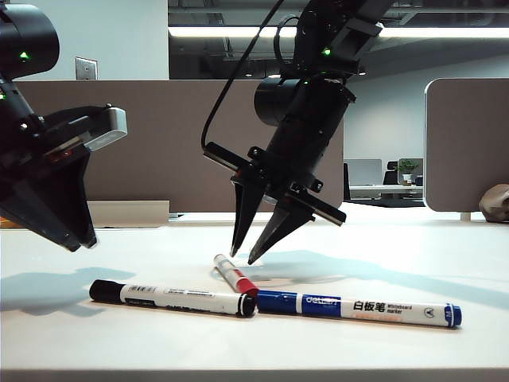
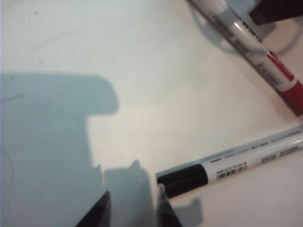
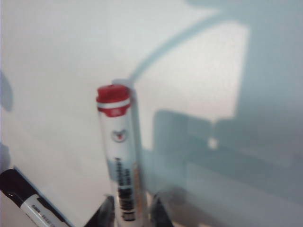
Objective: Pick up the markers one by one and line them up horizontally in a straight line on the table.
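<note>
The right gripper (image 1: 247, 256), jaws parted, is down astride the red marker's white end on the bench (image 1: 398, 263); the left gripper (image 1: 79, 241) idles open.

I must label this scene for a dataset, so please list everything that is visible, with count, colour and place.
black marker: one, white barrel, front left on table.
blue marker: one, white barrel, front right, end to end with black.
red marker: one, slanted behind their joint.
table: one, white.
dividers: two, brown-grey, behind.
left gripper: one, black, hovering left, jaws open, empty.
right gripper: one, black, jaws astride red marker's white end; grip unclear.
</note>
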You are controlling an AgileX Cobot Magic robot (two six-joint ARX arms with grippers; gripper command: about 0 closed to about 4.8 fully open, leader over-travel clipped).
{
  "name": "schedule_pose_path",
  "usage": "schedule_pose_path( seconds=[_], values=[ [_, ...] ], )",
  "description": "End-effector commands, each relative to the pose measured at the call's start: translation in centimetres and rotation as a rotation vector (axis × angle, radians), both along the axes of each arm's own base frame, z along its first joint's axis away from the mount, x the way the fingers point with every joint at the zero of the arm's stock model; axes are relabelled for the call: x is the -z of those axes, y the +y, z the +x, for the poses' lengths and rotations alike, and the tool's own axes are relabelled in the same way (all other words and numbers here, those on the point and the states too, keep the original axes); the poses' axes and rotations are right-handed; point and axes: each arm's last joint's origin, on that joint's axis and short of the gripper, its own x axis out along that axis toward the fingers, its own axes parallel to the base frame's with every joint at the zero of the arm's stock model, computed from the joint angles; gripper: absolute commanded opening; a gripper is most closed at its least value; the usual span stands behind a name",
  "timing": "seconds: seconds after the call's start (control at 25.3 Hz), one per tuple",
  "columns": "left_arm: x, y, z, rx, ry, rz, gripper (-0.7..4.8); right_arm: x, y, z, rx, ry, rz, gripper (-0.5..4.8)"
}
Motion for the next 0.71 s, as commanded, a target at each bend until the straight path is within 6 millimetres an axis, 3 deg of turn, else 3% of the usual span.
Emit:
schedule_pose_path(
  seconds=[0.04,0.2,0.36,0.71],
  values=[
    [-0.48,-0.29,0.36,0.033,-0.042,-0.064,1.25,-0.74,0.19,0.02,-0.030,0.020,0.072,1.08],
    [-0.53,-0.31,0.48,0.027,-0.054,-0.066,1.25,-0.76,0.44,-0.15,-0.054,0.019,0.084,1.20],
    [-0.53,-0.31,0.47,0.028,-0.053,-0.066,1.25,-0.74,0.40,-0.07,-0.048,-0.002,0.062,1.83],
    [-0.52,-0.30,0.45,0.028,-0.051,-0.065,1.25,-0.59,0.11,0.10,-0.061,-0.090,-0.050,1.85]
  ],
)
